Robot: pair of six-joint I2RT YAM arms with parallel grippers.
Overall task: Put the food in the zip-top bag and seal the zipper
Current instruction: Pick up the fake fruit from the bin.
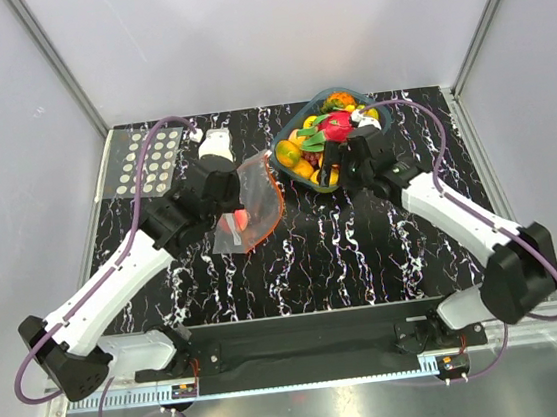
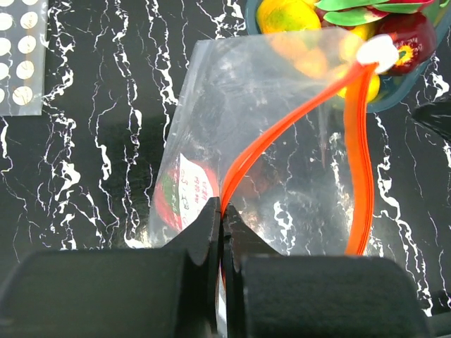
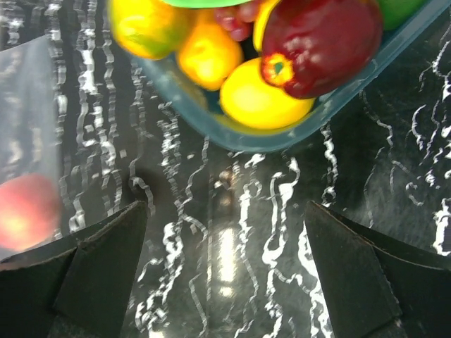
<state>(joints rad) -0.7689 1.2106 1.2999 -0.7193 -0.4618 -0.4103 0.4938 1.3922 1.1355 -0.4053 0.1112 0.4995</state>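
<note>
The clear zip-top bag (image 1: 256, 203) lies left of the tray, its mouth held up. My left gripper (image 1: 235, 201) is shut on the red-orange zipper (image 2: 282, 127) at one mouth edge (image 2: 224, 208); the other strip (image 2: 358, 169) hangs apart, so the mouth is open. A white slider (image 2: 378, 53) sits at the far end. One red fruit (image 2: 184, 193) is inside the bag and also shows in the right wrist view (image 3: 25, 208). The rest of the food (image 1: 322, 133) is piled in the teal tray (image 3: 282, 137): a yellow fruit (image 3: 261, 98), an orange one (image 3: 208, 56), a dark red one (image 3: 324, 42). My right gripper (image 3: 225, 239) is open and empty just short of the tray's near rim (image 1: 339, 166).
A clear sheet with rows of white dots (image 1: 147, 161) lies at the back left and shows in the left wrist view (image 2: 21, 56). White walls close in the black marbled table (image 1: 364, 249) on the left, back and right.
</note>
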